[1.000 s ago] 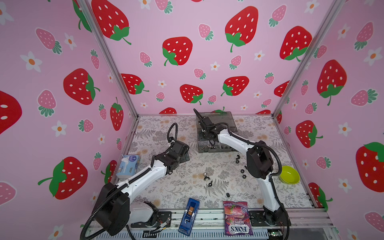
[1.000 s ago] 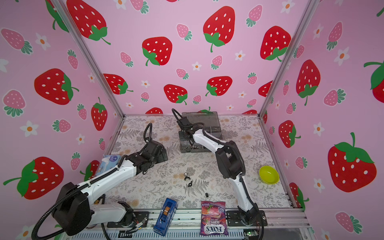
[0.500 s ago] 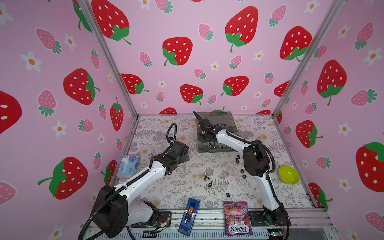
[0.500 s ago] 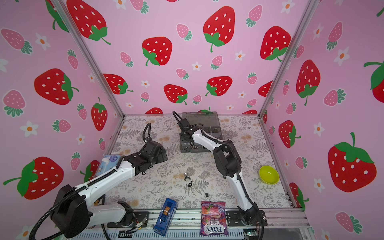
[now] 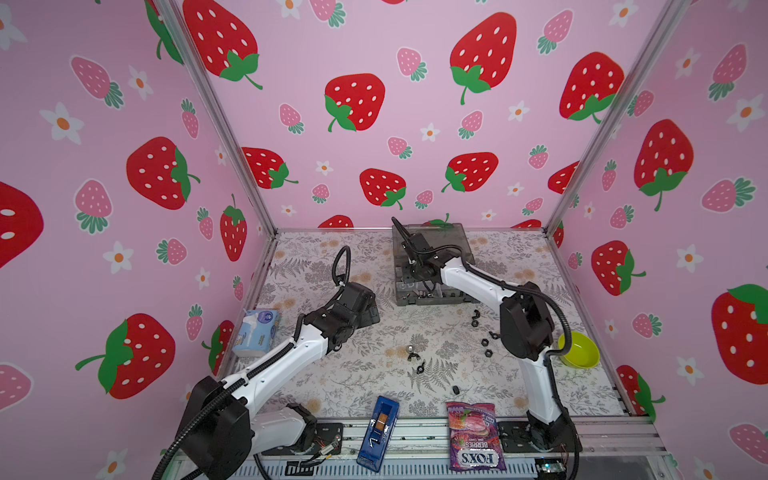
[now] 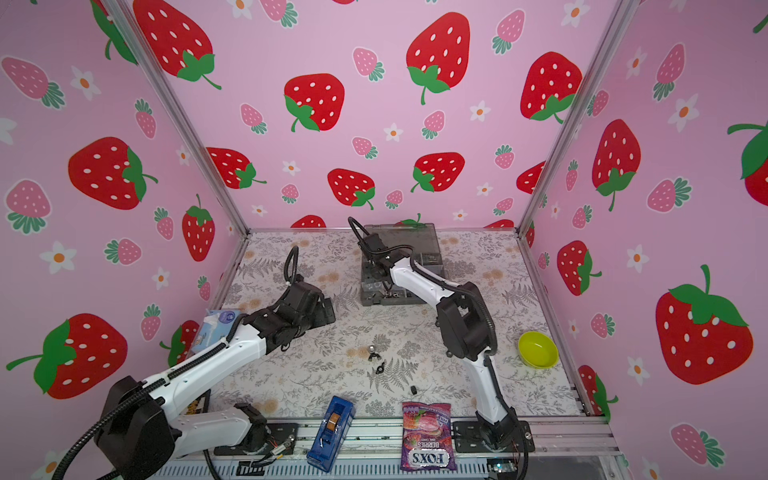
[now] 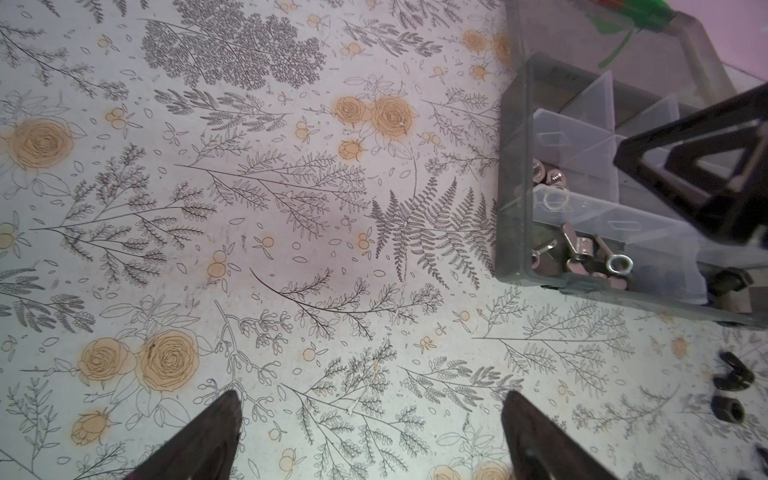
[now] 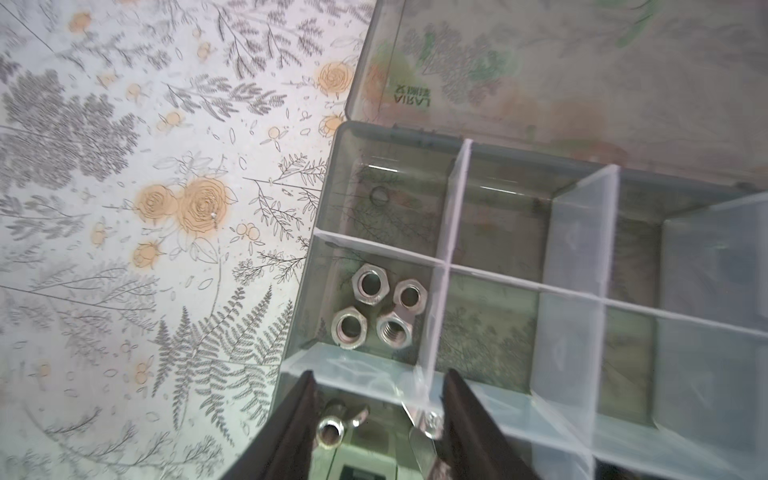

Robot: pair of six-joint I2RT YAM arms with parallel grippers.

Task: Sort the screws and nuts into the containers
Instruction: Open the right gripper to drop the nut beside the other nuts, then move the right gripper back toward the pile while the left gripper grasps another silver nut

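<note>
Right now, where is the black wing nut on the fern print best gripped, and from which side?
Likely from straight above: the black wing nut lies low on the table, apart from the other black wing nut beside it. Close across its middle hub, between the wings; how the wings point is too small to tell.

1. My floral-print table (image 5: 332, 374) carries the grey organiser box (image 5: 399, 286) at the back, its lid open.
2. A handful of loose nuts (image 5: 484, 342) lies scattered in front of it.
3. A tissue pack (image 5: 257, 332) sits at the left edge and a green bowl (image 5: 579, 351) at the right.
4. A blue box (image 5: 377, 432) and a candy bag (image 5: 473, 436) straddle the front edge.
</note>
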